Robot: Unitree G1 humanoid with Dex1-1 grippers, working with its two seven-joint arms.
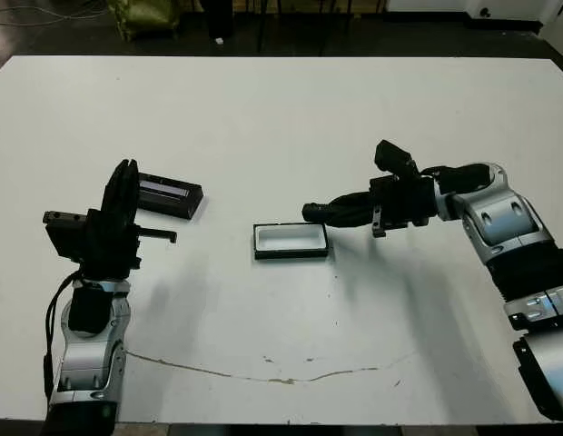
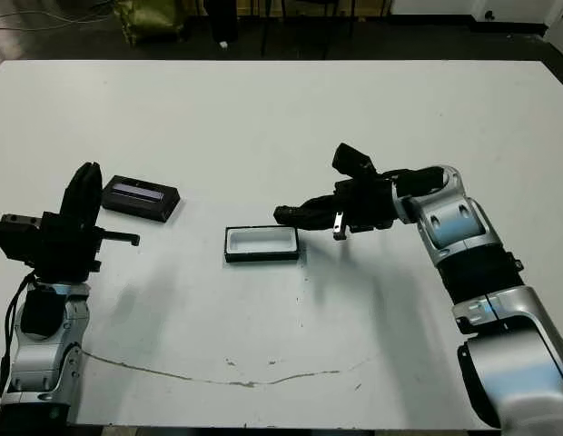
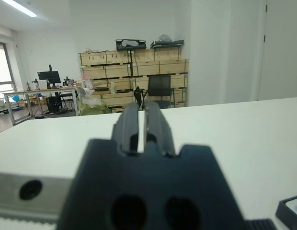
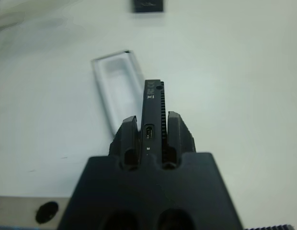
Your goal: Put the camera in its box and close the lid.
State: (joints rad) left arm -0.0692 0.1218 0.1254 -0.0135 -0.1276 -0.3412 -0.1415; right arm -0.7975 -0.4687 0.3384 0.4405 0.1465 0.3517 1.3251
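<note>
- The white table carries a thin, dirty crack line near its front edge.
- The right gripper hangs over the table just beside the box, its fingers clamped on the camera; from the head views the camera is hard to separate from the black fingers.
- The left gripper is raised, its fingers pressed together and holding nothing.
- The lid lies flat beyond it, seemingly partly hidden by the left arm.
- The box sits open near the table's centre, white lining up.

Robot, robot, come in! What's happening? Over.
Right claw shut on camera, above table beside box. Left claw shut, empty. Lid off. Nothing blocking box.
</note>
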